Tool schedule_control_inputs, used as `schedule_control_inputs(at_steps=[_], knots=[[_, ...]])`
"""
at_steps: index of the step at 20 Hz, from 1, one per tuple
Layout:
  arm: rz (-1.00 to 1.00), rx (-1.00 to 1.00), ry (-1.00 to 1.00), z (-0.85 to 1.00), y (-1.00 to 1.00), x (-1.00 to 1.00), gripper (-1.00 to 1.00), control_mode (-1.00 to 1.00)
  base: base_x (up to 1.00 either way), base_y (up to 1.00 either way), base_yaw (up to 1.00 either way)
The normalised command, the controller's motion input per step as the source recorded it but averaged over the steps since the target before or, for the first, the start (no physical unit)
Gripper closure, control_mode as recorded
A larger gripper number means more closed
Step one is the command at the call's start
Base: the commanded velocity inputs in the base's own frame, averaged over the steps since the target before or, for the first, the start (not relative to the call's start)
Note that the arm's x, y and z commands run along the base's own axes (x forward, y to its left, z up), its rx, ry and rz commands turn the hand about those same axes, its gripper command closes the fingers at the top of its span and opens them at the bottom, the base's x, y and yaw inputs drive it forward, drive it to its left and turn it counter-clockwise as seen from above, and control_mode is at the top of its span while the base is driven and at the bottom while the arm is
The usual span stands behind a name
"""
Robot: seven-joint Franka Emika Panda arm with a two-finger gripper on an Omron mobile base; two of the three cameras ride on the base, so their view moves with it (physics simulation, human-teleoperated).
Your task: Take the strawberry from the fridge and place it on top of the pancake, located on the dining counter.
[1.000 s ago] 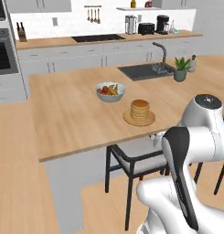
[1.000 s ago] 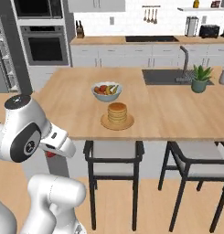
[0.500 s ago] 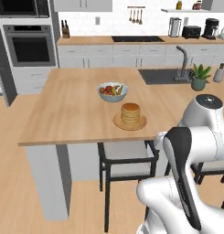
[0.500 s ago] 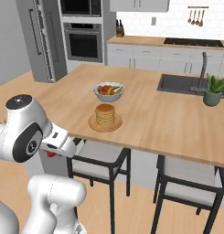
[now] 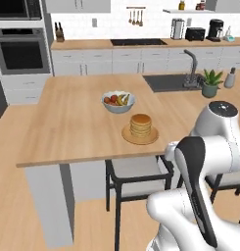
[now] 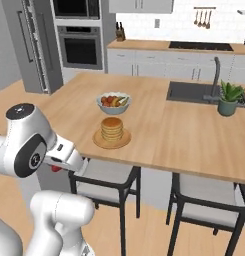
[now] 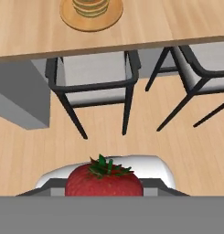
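Observation:
The strawberry (image 7: 104,181), bright red with a green top, sits at the bottom of the hand view, and my gripper (image 7: 104,189) is shut on it. In the right base view a bit of the red strawberry (image 6: 56,168) shows under my hand, low and short of the counter's near edge. The pancake (image 5: 140,124) (image 6: 112,128) (image 7: 90,6) is a golden stack on a tan plate near the front of the dining counter (image 5: 67,122) (image 6: 184,135) (image 7: 35,32). The grey fridge (image 6: 31,45) stands at the far left.
A pale blue fruit bowl (image 5: 118,101) (image 6: 114,102) stands just behind the pancake. Dark-framed chairs (image 5: 138,171) (image 6: 106,177) (image 7: 93,82) are tucked under the counter's near edge, between me and the stack. A sink (image 6: 194,92) and a potted plant (image 6: 228,97) are at the counter's right.
The whole scene has shifted in both base views, so the cameras have moved with the base; the dining counter now sits closer and more square-on. My gripper still holds the strawberry.

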Motion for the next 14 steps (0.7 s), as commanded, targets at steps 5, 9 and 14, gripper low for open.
schedule_control_inputs(at_steps=[5,9,14], knots=[[0.0,0.0,0.0,0.0,0.0,0.0,1.0,1.0,0.46,0.04,-0.06],[0.0,0.0,0.0,0.0,0.0,0.0,1.0,1.0,0.39,-0.08,-0.16],[0.0,0.0,0.0,0.0,0.0,0.0,1.0,1.0,0.62,0.09,-0.22]])
